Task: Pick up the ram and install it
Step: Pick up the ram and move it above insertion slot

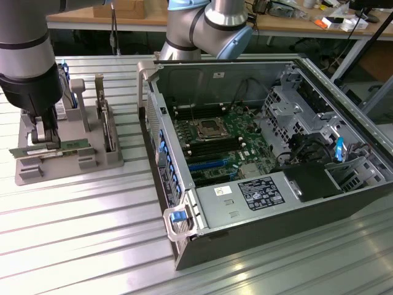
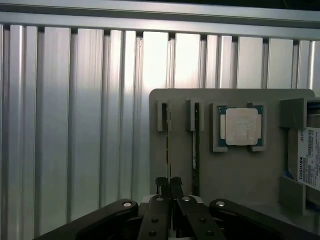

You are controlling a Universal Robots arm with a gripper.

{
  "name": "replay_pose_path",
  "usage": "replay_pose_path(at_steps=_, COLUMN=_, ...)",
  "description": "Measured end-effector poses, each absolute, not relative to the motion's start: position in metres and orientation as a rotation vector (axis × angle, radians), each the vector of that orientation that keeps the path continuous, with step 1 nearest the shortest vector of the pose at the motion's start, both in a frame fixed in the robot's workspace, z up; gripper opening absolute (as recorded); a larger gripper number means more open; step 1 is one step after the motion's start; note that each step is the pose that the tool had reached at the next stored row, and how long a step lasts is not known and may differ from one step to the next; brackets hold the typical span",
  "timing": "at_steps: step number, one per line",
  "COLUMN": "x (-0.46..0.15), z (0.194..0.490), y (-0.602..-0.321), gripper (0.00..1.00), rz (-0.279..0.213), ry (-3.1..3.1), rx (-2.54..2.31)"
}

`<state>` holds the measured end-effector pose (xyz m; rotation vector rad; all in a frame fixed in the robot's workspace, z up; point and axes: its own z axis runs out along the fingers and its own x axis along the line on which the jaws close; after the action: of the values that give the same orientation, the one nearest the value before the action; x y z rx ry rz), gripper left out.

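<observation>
- Gripper (image 2: 169,187) pinched nearly shut on the ram (image 2: 168,145), which hangs edge-up just above the holder (image 2: 240,175).
- Exterior view: holder sits 9 o'clock of the case (image 1: 224,77); best lifted straight, no twisting.

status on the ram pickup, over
End effector shut on the ram, ram lifted clear of the gray holder. Second stick one slot over, untouched.

End effector (image 2: 169,184) vertical, fingers (image 2: 161,186) tight on the ram (image 2: 168,145), arm upright above.
</observation>
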<state>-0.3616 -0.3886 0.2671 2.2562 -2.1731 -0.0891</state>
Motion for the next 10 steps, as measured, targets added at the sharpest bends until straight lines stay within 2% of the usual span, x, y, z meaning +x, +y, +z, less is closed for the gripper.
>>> replay_pose_path(at_steps=10, x=-0.362, z=0.307, y=-0.389, gripper=0.12, rz=-0.089, ry=-2.173, rx=2.256)
